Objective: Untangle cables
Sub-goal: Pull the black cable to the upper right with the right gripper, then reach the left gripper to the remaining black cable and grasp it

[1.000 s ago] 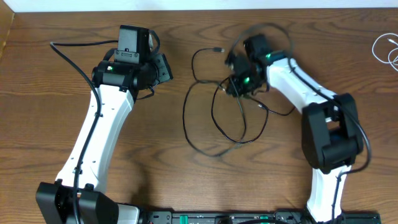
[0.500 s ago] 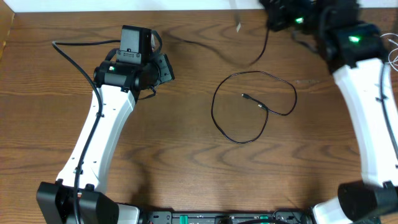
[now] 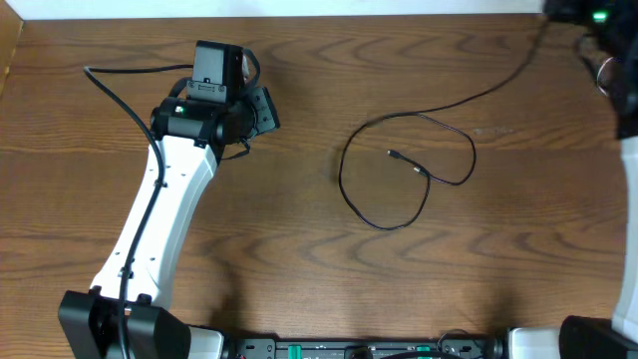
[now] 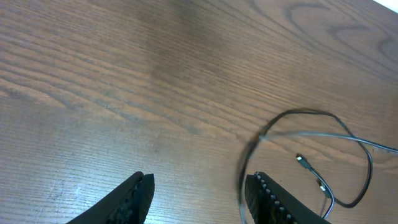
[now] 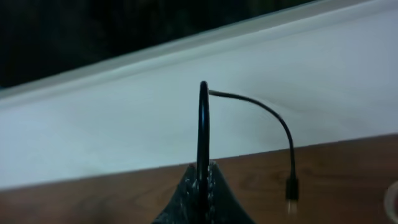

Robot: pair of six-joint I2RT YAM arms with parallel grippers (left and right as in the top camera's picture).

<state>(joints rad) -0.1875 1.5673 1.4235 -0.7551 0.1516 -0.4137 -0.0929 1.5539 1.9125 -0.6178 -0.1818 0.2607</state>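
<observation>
Where the black cable (image 3: 342, 179) lies: on the tabletop (image 3: 299, 259), right of centre, in one open loop.
Plug (image 3: 392, 154): a small connector lying inside the loop, apart from its sides. The cord leading away from it joins the loop's right side.
Black strand (image 3: 469, 100): a thin line running from the far right corner down and left to the loop's upper left edge. Whether it is the same cord as the loop, I cannot tell. In the left wrist view it shows pale and blurred across the top of the loop.
Right gripper (image 5: 202, 177): fingers pressed together, pinching the black strand. The strand rises straight up from between them, bends over to the right and hangs down.
Hanging plug (image 5: 291, 186): at the free end of that strand, in the air beside the right gripper, not touching the wood below.
Right arm (image 3: 630, 199): mostly out of the overhead view, with only dark parts at the top right corner and white casing along the right edge.
Left gripper (image 4: 199, 196): fingers partly open with nothing between them, over bare wood.
Left gripper and loop: well apart, with the loop ahead and to the right in the left wrist view.
Left arm (image 3: 164, 199): stretched from the near edge up the left half of the tabletop.
Wall (image 5: 124, 137): a pale surface behind the right gripper, above the tabletop's far edge.
</observation>
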